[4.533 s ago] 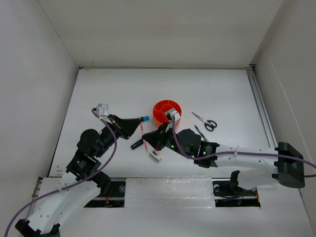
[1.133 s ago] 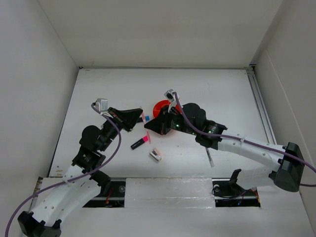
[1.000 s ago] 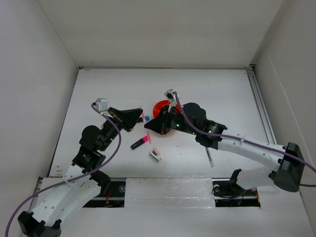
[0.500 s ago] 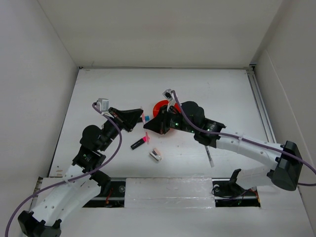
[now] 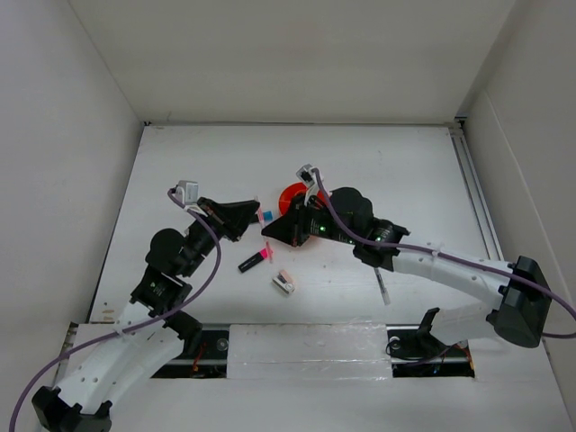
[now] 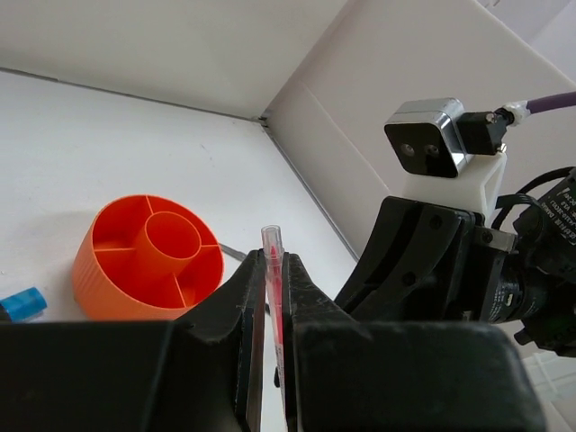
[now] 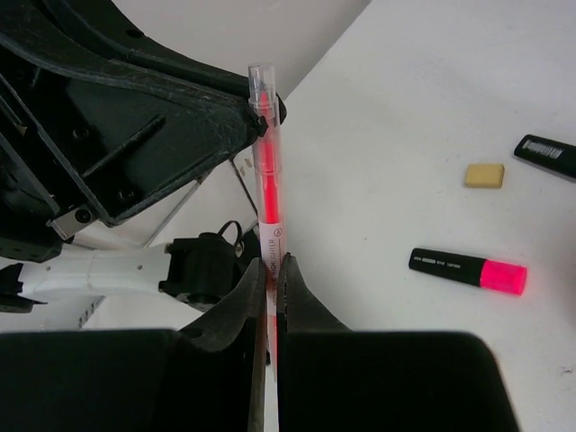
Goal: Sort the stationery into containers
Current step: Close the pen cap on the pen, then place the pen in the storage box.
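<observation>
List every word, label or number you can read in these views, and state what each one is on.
Nothing here can be read.
On the pink pen: dark print along the barrel, too small to read.
On the black marker at the right edge of the right wrist view: a white label, too blurred to read.
No other lettering can be made out in any view.

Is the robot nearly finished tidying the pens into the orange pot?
No. The orange pot looks empty. The left claw and right claw both grip the pink pen. The pink marker, blue marker, eraser, clip and a black pen lie outside it.
</observation>
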Tool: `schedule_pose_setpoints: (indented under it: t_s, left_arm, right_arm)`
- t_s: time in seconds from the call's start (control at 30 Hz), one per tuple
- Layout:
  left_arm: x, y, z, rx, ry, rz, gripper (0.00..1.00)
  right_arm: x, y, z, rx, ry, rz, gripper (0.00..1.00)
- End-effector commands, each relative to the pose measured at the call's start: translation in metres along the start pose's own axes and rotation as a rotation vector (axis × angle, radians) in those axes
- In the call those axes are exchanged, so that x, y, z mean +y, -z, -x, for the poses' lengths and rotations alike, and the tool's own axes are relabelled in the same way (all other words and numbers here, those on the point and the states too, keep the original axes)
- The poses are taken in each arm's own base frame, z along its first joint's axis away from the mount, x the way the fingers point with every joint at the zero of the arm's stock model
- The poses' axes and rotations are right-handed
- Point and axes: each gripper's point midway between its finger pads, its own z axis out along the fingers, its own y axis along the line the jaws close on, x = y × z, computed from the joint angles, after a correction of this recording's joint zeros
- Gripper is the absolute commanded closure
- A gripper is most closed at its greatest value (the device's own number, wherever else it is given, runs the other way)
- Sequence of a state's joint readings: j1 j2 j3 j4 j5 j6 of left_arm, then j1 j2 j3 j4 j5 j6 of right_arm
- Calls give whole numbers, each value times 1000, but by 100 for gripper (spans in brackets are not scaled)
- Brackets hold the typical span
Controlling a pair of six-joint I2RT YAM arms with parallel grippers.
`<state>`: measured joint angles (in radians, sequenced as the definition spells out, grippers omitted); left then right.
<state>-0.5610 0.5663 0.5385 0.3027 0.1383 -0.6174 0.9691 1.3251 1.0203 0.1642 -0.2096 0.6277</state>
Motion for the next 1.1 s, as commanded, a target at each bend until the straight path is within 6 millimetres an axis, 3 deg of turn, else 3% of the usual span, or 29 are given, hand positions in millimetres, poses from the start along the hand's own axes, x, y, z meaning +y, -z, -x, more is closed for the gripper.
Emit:
schedule_pose_setpoints:
  t_s: [0.0,0.03,0.13,0.17,0.27,0.3,0.4,0.47,0.57,0.67,0.7,0.73,0.83,0.87,0.93,0.97,1.03,1.07]
  left_arm:
    - [-6,12,-25,135,28,-13,100]
    - [1,12,-24,127,28,23,96]
    - [-2,17,3,36,32,67,72]
    - [-5,18,13,2,40,72,46]
    - [-15,22,45,-92,37,88,15]
    - [-17,24,53,-113,37,97,0]
    - [-33,29,84,-188,39,84,0]
    - [-32,33,94,-206,40,125,0]
    - [-7,38,99,-229,66,282,0]
    - [34,52,85,-172,56,518,0]
    - [51,58,69,-106,31,609,0]
    - [63,63,64,-82,5,666,0]
    - [83,73,39,40,-67,751,0]
    - [86,74,34,57,-61,769,0]
    - [79,69,32,60,-78,713,0]
    - [73,64,28,79,-82,661,0]
    - [75,61,27,74,-92,641,0]
    - [72,60,24,94,-99,621,0]
  right_arm:
    - [38,12,86,-330,91,119,100]
    - [44,15,86,-333,101,130,100]
    - [42,12,75,-316,103,120,100]
    - [36,8,68,-299,100,108,100]
    - [22,-2,56,-270,92,76,100]
    - [16,-5,49,-254,89,64,100]
    - [1,-13,37,-248,80,20,100]
    - [-10,-13,41,-281,100,-29,100]
    - [-34,-9,48,-341,149,-111,100]
    - [-55,0,67,-418,202,-127,100]
    - [-60,4,73,-442,234,-138,100]
    - [-65,9,89,-483,255,-135,100]
    - [-84,17,105,-527,321,-175,100]
    - [-100,21,109,-534,335,-204,100]
    - [-112,25,111,-544,370,-208,100]
    - [-110,27,118,-574,388,-177,100]
    - [-128,32,121,-580,437,-190,100]
    - [-126,34,128,-609,464,-168,100]
